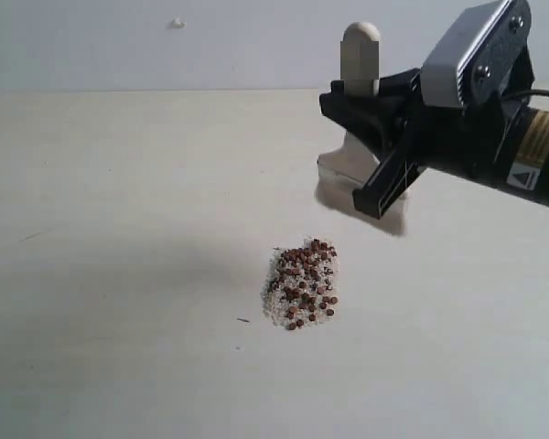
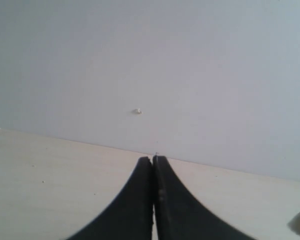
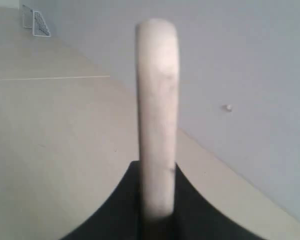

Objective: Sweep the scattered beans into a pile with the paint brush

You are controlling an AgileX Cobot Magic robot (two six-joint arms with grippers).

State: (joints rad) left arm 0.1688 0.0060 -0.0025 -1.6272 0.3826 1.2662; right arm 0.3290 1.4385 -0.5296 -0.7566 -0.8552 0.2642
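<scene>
Jaws of the right gripper (image 3: 156, 172) are clamped on the light wooden handle of the paint brush (image 1: 360, 57), one black finger on each side of it, and the rounded end of the handle stands up above them. Those of the left gripper (image 2: 153, 165) are pressed together with nothing between them; that gripper shows only in its own wrist view, above bare table. Nearest the exterior camera, the beans (image 1: 304, 274) lie gathered in one compact pile (image 1: 300, 302) on the pale table (image 1: 119, 274), reddish-brown pellets mixed with whitish crumbs (image 1: 273, 302), with no stray pellets visible around it. Just beyond the pile and a little to its right, clear of it, the brush hangs upright in the right gripper, handle up and its pale head down toward the table, where it casts a shadow. Whether the bristles touch the surface cannot be told, since the gripper covers part of the head. Farther back the table meets a plain light wall (image 1: 210, 46), which carries a small white speck (image 1: 177, 23).
</scene>
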